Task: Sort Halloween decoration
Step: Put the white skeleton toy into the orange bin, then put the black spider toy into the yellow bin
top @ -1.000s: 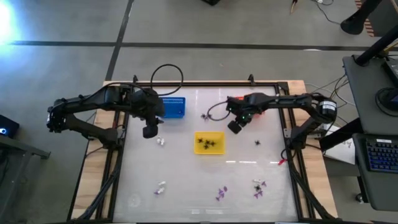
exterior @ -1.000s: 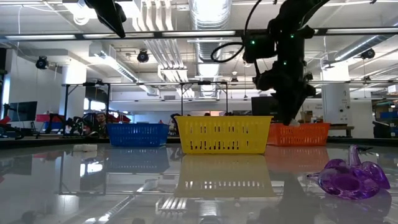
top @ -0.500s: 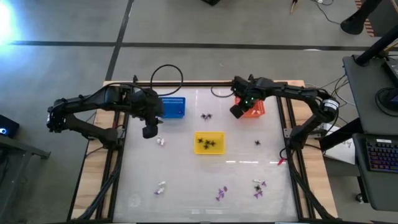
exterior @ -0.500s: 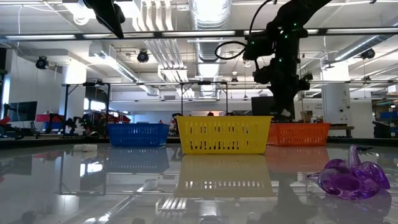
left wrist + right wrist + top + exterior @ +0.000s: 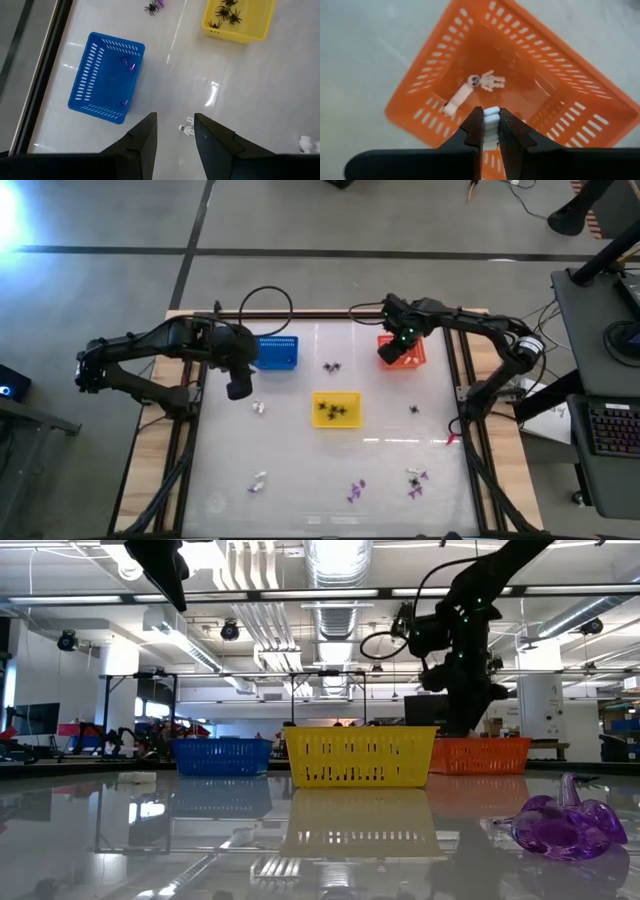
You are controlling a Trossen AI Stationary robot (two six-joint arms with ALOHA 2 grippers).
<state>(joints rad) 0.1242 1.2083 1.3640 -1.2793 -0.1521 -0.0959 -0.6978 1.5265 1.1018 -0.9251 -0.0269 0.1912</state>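
My right gripper (image 5: 388, 356) hangs over the orange basket (image 5: 408, 352) at the far right, shut on a white trinket (image 5: 491, 124). A white skeleton figure (image 5: 487, 80) and a white bar-shaped piece (image 5: 456, 100) lie on the basket's floor. My left gripper (image 5: 238, 388) waits open above the table, near the blue basket (image 5: 278, 352), with a white trinket (image 5: 187, 130) on the table below it. The yellow basket (image 5: 336, 408) holds several black spiders. Loose on the table are a black spider (image 5: 331, 367), purple trinkets (image 5: 355, 492) and white ones (image 5: 259, 480). My right gripper pinches the small white trinket (image 5: 491, 116) between its two fingers, which point down from above. The piece shows as a narrow white strip in the gap between them. It is lifted clear, above the orange basket's inside.
The blue basket (image 5: 107, 75) has purple pieces (image 5: 131, 66) in it. Another black spider (image 5: 413, 410) lies right of the yellow basket. A purple trinket (image 5: 560, 825) sits close to the near edge. A black frame rail (image 5: 462, 410) borders the table.
My right gripper has swung from the middle of the table, near the yellow basket, toward the far right corner. It now hangs over the orange basket at about the same height.
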